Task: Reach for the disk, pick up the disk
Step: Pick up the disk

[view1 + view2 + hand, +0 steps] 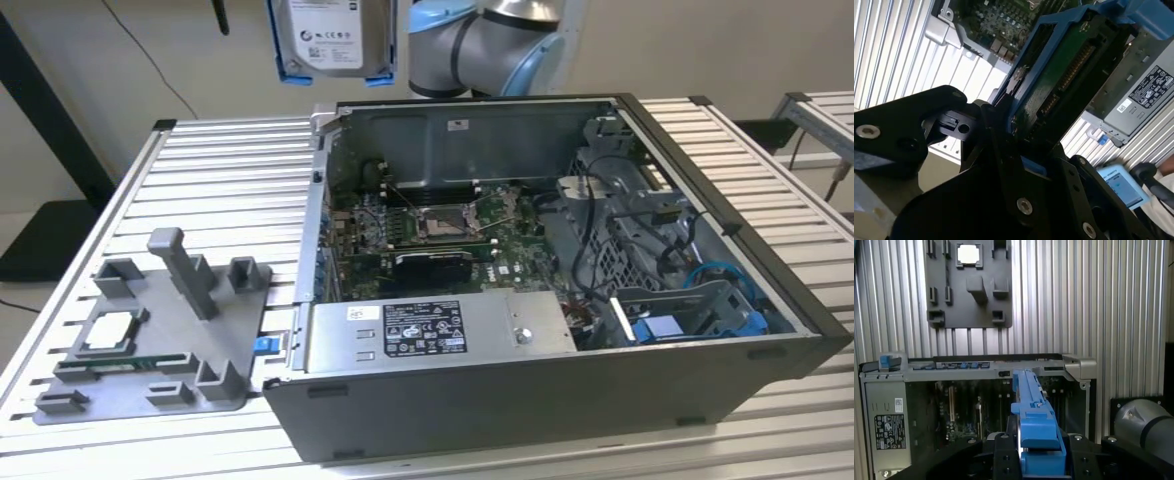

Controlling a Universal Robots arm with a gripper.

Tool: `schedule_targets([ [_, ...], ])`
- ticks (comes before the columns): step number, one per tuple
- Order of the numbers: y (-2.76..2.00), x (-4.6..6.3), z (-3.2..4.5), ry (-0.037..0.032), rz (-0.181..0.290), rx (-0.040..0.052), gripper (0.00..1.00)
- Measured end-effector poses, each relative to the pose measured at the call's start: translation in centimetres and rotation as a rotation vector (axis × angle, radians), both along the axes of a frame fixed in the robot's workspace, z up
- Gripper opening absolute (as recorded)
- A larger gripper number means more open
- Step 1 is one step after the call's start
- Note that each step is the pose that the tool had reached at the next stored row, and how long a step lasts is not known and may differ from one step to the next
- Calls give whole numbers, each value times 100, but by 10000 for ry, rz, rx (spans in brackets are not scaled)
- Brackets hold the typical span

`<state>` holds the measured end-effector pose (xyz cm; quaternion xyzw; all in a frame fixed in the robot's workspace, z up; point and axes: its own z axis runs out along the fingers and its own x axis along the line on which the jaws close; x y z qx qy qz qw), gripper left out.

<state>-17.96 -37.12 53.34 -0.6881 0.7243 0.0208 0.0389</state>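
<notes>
My gripper (1039, 447) is clenched on the disk (334, 40), high in the air over the open computer case (534, 400). The exterior view shows the disk's white label side (its top is cut off there). In the second wrist view the disk (1064, 75) shows its other side, a dark green board in the blue frame, and my black gripper parts cover its lower end. In the first wrist view I see it edge-on, a thin blue strip. On the counter (227, 180), a grey tray (134, 360) with a small silver chip (110, 330) lies near the edge on the exterior view's left. The disk hangs upright, long side up and down.
</notes>
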Motion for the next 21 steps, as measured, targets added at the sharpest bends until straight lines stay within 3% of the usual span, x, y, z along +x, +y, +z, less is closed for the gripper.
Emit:
schedule_targets([
  [10,0,364,2,10,-1,0,0],
  [21,0,842,3,12,-2,0,0],
])
